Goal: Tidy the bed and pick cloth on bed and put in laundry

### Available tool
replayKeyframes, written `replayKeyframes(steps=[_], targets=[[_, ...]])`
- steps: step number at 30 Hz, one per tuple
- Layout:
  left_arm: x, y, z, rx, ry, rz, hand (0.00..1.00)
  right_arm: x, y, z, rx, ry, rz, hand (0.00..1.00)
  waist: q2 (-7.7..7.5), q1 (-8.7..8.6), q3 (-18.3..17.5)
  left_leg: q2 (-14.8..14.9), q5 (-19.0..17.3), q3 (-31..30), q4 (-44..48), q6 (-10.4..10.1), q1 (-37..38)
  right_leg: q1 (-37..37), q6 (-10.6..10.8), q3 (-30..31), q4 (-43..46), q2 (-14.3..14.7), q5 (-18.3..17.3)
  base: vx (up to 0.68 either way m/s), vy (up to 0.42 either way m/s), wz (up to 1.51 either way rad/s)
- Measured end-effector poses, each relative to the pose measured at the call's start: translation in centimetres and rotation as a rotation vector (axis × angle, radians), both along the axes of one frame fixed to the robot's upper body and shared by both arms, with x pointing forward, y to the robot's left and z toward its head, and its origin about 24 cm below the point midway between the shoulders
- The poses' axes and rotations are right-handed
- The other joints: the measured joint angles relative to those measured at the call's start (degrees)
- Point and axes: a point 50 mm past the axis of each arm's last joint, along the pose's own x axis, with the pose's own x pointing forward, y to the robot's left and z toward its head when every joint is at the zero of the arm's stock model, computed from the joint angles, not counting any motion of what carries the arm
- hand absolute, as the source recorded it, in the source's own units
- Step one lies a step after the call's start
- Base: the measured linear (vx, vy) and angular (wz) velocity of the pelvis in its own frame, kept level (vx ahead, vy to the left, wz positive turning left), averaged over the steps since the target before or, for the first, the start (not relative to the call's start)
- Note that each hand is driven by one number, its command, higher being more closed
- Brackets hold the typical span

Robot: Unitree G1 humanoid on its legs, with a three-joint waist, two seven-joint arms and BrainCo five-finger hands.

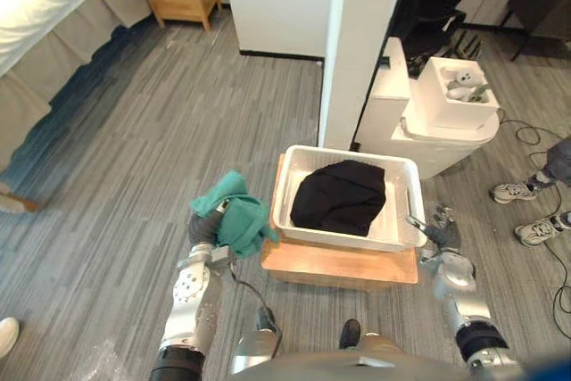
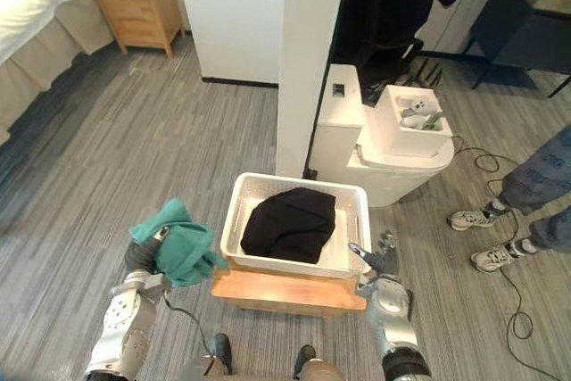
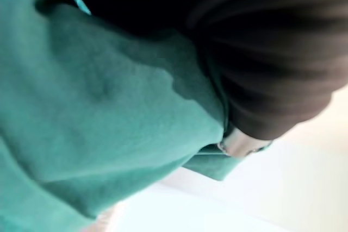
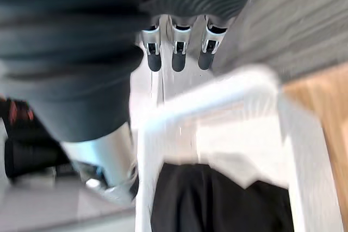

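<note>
Closest to the head camera, the left hand (image 1: 205,227) is raised off the floor with a teal cloth (image 1: 239,216) bunched up in it. Most of its fingers are buried in the folds, but in the left wrist view a silver finger presses into the fabric, so the hand reads as clamped on the cloth rather than merely carrying it. The cloth hangs just beside the left wall of the white laundry basket (image 1: 343,153), not yet over the rim. That suggests it is being brought level with the opening so it can be let go inside. The basket sits on a low wooden bench (image 1: 339,267), which lifts it within easy reach, and a black garment (image 1: 341,195) already lies heaped in it. The right hand (image 1: 440,231) is at the basket's right rim with its fingers straight and apart, holding nothing. It seems placed to steady the basket, though I cannot tell whether it touches. The bed (image 1: 45,6) lies well apart, at the far left. The next move calls for carrying the cloth rightward over the rim before release.
</note>
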Motion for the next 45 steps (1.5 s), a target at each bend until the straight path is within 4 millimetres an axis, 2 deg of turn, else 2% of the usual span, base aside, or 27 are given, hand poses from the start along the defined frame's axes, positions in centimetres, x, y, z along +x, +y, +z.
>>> replayKeyframes(steps=[3, 7, 8, 11, 13, 14, 16, 18, 24, 29, 33, 37, 42, 45], targets=[[-0.1, 0.3, 0.6, 0.005, -0.030, 0.023, 1.00, -1.6, -0.8, -0.8, 0.000, 0.041, -0.041, 0.00, 0.11, -0.95, -1.1, -0.1, -0.2, 0.7, 0.0, 0.0, 0.6, 0.2, 0.2, 1.1, -0.3, 0.0, 0.3, 0.03, 0.016, -0.18], [0.4, 0.4, 2.9, 0.017, -0.141, 0.037, 1.00, -4.1, -1.3, -2.7, 0.019, 0.151, -0.072, 0.00, 0.20, -1.88, -1.4, -0.2, -0.8, 1.9, 0.0, 0.0, 2.0, 0.8, -0.1, 2.5, -0.4, 0.0, 0.7, 0.03, 0.019, -0.15], [0.7, 0.5, 4.0, 0.032, -0.188, 0.029, 1.00, -5.3, -1.2, -3.7, 0.041, 0.213, -0.082, 0.00, 0.38, -2.55, -2.0, -0.2, -0.9, 2.1, 0.0, 0.0, 2.1, 0.9, -0.1, 2.5, -0.5, -0.1, 0.7, 0.05, 0.015, -0.05], [2.4, 0.7, 6.1, 0.071, -0.263, 0.000, 1.00, -8.0, -0.8, -5.6, 0.088, 0.330, -0.099, 0.00, 1.04, -3.17, -3.0, -0.1, -1.0, 2.8, 0.0, -0.1, 2.6, 1.1, -0.1, 3.1, -0.5, 0.1, 0.8, 0.04, 0.006, -0.09], [3.1, 0.7, 6.9, 0.087, -0.282, -0.017, 1.00, -9.2, -0.5, -6.4, 0.124, 0.367, -0.109, 0.00, 1.38, -3.25, -3.2, 0.0, -1.4, 3.7, 0.0, -0.2, 3.7, 1.6, -0.2, 4.2, -0.5, 0.4, 0.8, 0.02, 0.001, -0.29], [3.6, 0.6, 7.3, 0.093, -0.284, -0.031, 1.00, -10.2, 0.0, -6.9, 0.148, 0.398, -0.106, 0.00, 1.58, -3.87, -3.6, 0.2, -1.7, 4.8, 0.0, -0.3, 4.7, 2.0, -0.2, 5.1, -0.5, 0.6, 0.8, 0.01, 0.010, -0.38], [4.2, 0.1, 7.7, 0.090, -0.287, -0.052, 1.00, -11.0, 0.3, -7.3, 0.168, 0.419, -0.096, 0.00, 1.83, -4.16, -3.8, 0.3, -1.9, 5.3, 0.0, -0.5, 5.1, 1.9, -0.2, 5.8, -0.5, 0.6, 0.9, 0.01, 0.011, -0.27], [5.0, -1.1, 8.3, 0.088, -0.299, -0.104, 1.00, -12.4, 0.7, -7.9, 0.195, 0.458, -0.084, 0.00, 1.72, -5.62, -4.0, 0.5, -2.0, 6.5, 0.0, -0.5, 5.2, 1.7, -0.3, 6.4, -0.5, 0.7, 0.9, -0.01, 0.009, -0.13], [6.2, -4.4, 8.9, 0.113, -0.299, -0.237, 1.00, -15.4, 1.6, -8.6, 0.241, 0.503, -0.069, 0.00, 1.51, -6.23, -5.2, 1.3, -3.5, 11.0, 0.0, -1.1, 6.1, 0.6, 0.2, 11.0, -0.8, 1.4, 1.5, 0.01, 0.010, -0.38], [6.9, -7.1, 9.7, 0.150, -0.328, -0.356, 1.00, -16.1, 1.8, -8.7, 0.235, 0.506, -0.057, 0.00, 0.81, -7.18, -6.3, 1.2, -3.5, 13.1, 0.0, -1.0, 6.4, -0.2, -0.2, 13.2, -0.8, 1.5, 2.3, 0.04, 0.024, -0.23], [7.1, -8.5, 9.7, 0.145, -0.319, -0.428, 1.00, -16.1, 2.1, -8.7, 0.227, 0.512, -0.021, 0.00, 1.09, -7.30, -6.5, 1.2, -3.7, 14.3, 0.0, -1.2, 7.2, -0.2, -0.3, 14.3, -0.6, 1.6, 2.4, 0.01, 0.005, -0.17], [7.2, -9.8, 8.6, 0.114, -0.267, -0.465, 1.00, -15.9, 2.5, -8.6, 0.230, 0.504, 0.005, 0.00, 1.93, -7.37, -7.1, 1.3, -3.7, 14.5, 0.0, -1.2, 7.4, -0.2, -0.4, 14.7, -0.5, 1.8, 2.5, -0.02, -0.008, -0.02], [7.2, -10.3, 5.4, 0.178, -0.103, -0.485, 1.00, -15.4, 3.0, -8.6, 0.231, 0.498, 0.045, 0.00, 2.25, -7.22, -7.3, 1.3, -4.4, 15.4, -0.1, -1.1, 6.6, -1.4, -0.2, 15.1, -0.4, 1.7, 2.3, -0.06, -0.008, -0.07], [8.3, -10.2, 4.6, 0.263, -0.048, -0.448, 1.00, -13.6, 3.6, -8.3, 0.228, 0.463, 0.093, 0.00, 1.52, -7.45, -6.6, 1.3, -3.4, 16.2, 0.0, -0.6, 0.0, -8.2, 0.2, 16.2, -0.5, 1.7, 2.6, -0.08, -0.032, -0.07]])
